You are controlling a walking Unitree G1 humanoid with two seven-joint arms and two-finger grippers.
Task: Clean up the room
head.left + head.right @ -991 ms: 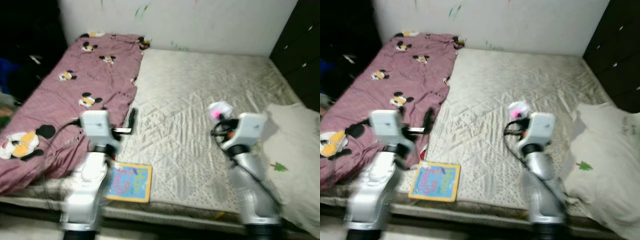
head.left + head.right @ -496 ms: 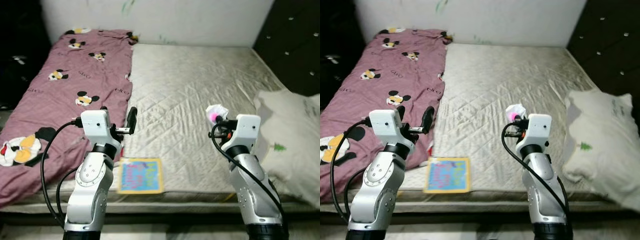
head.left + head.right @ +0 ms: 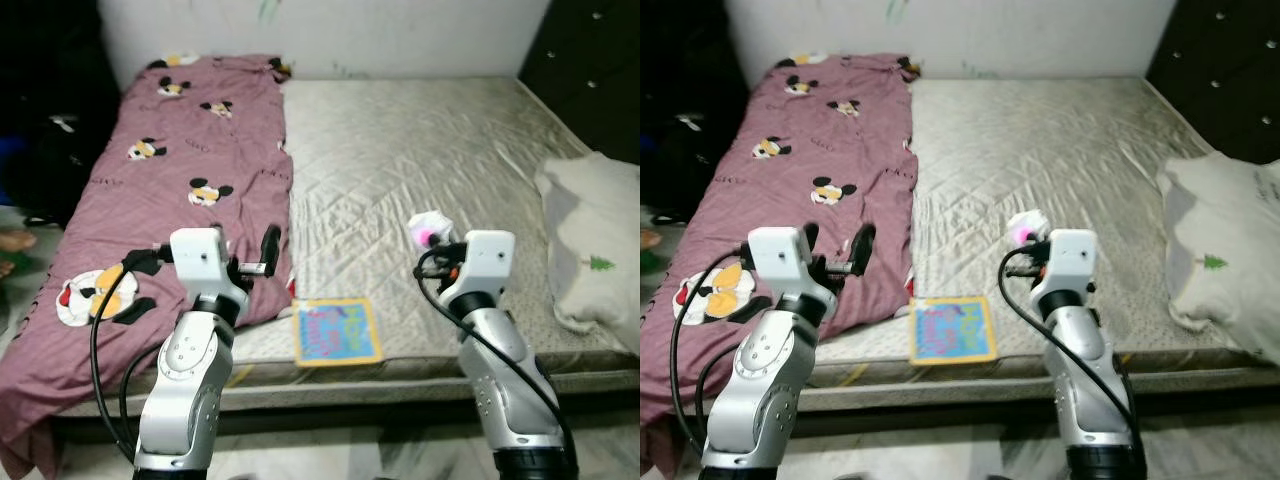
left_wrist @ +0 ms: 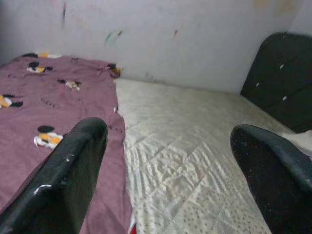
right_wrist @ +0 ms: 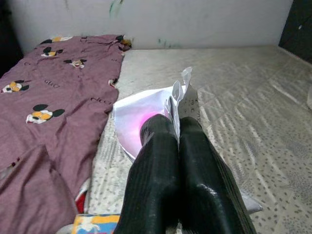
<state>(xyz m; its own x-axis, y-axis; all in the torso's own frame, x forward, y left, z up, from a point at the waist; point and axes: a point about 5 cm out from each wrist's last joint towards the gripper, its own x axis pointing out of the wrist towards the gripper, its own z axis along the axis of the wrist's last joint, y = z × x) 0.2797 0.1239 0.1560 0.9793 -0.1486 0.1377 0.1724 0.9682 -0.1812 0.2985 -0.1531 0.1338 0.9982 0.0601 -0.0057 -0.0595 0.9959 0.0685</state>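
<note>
The right gripper (image 5: 178, 122) is clamped on a white-and-pink wrapper (image 5: 146, 114) held above the bed (image 3: 420, 150), while the left gripper (image 4: 170, 161) hangs with jaws wide and empty. Tidying looks barely begun: a book (image 3: 336, 331) lies at the mattress edge, the blanket (image 3: 170, 170) is rumpled and a pillow (image 3: 595, 235) sits askew. The right wrist view shows the pinch on the wrapper closely; the eye views add the book whole and the pillow.

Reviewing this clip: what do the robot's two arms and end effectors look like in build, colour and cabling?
Both arms are silver, jointed metal with a white boxy wrist module and looping black cables. The left end effector has two long, glossy black fingers with rounded tips; the right end effector has matching black fingers with a ribbed texture.
</note>
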